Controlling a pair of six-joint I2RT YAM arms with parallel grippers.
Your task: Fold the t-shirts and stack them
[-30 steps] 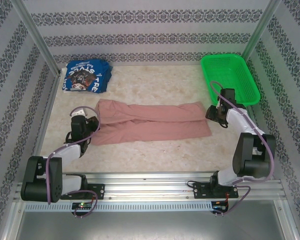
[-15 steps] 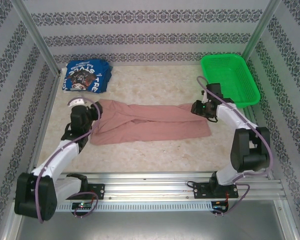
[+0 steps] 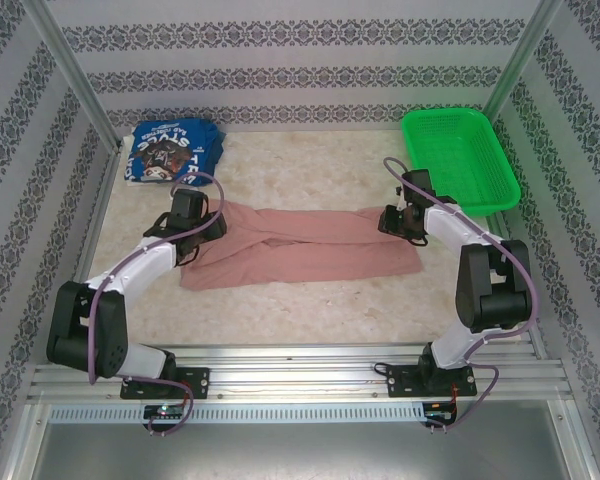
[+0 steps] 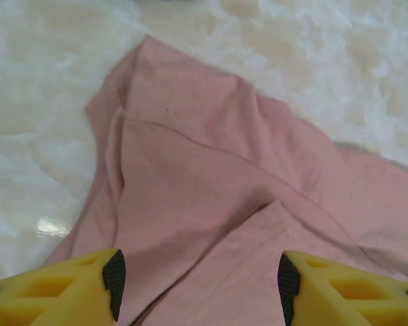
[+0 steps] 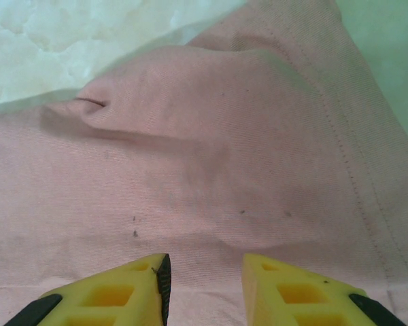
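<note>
The pink shirt [image 3: 300, 245] lies as a long folded strip across the middle of the table [image 3: 310, 165], with the left gripper [image 4: 197, 272] spread wide over its left end and the right gripper [image 5: 205, 272] showing only a small gap over its right end, neither pinching cloth. A grab that takes the top layer alone, or an uneven lift, could pull the fold open. The blue shirt [image 3: 170, 152] sits folded in the far left corner; the green basket [image 3: 412, 150] looks empty

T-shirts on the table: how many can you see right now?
2. The pink t-shirt lies folded into a long strip across the table's middle; the blue t-shirt sits folded at the far left corner. Another could be hidden beneath the blue one; I cannot tell.
</note>
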